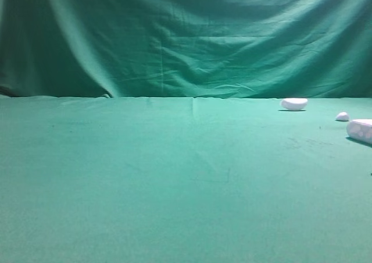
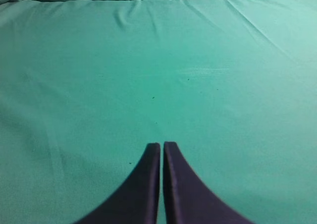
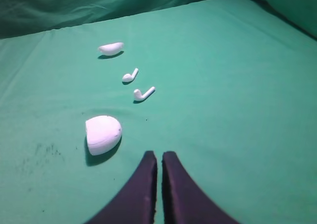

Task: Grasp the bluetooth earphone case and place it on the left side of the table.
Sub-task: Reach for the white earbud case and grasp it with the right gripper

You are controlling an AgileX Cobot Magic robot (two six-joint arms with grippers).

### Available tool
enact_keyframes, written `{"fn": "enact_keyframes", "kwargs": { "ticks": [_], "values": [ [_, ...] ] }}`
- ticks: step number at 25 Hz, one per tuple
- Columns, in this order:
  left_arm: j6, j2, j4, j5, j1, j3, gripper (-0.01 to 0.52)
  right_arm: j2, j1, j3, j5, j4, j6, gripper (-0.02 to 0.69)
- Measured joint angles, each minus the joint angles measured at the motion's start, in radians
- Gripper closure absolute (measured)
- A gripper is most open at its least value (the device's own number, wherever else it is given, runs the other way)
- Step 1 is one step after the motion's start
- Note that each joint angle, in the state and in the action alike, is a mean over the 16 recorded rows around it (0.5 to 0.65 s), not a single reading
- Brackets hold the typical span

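Note:
The bluetooth earphone case [image 1: 360,130], glossy white and rounded, lies on the green table [image 1: 174,181] at the far right, cut by the edge of the high view. In the right wrist view the case [image 3: 103,134] rests just left of and slightly ahead of my right gripper [image 3: 159,155], which is shut on nothing and does not touch it. My left gripper [image 2: 162,144] is shut too, above bare green cloth [image 2: 158,75], with no object in its view. Neither gripper shows in the high view.
A smaller white half-moon piece [image 1: 294,104] [image 3: 111,48] lies farther back on the right. Two white earbuds [image 3: 130,76] [image 3: 143,93] lie between it and the case; from above they read as one tiny lump [image 1: 342,116]. A green draped backdrop [image 1: 186,36] rises behind the table.

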Motion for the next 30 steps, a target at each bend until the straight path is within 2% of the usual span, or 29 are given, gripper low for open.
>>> {"fn": "enact_keyframes", "kwargs": {
  "ticks": [10,14,19,25,30],
  "values": [
    [0.000,0.000,0.000,0.000,0.000,0.000,0.514,0.000,0.000,-0.002,-0.290,-0.004,0.001,0.665],
    [0.000,0.000,0.000,0.000,0.000,0.000,0.514,0.015,0.000,-0.048,-0.302,0.012,0.000,0.665],
    [0.000,0.000,0.000,0.000,0.000,0.000,0.514,0.102,0.000,-0.163,-0.168,0.024,-0.001,0.665],
    [0.000,0.000,0.000,0.000,0.000,0.000,0.514,0.288,0.000,-0.339,0.125,0.040,-0.015,0.665],
    [0.000,0.000,0.000,0.000,0.000,0.000,0.514,0.495,0.005,-0.468,0.316,0.070,-0.084,0.665]
  ]
}}
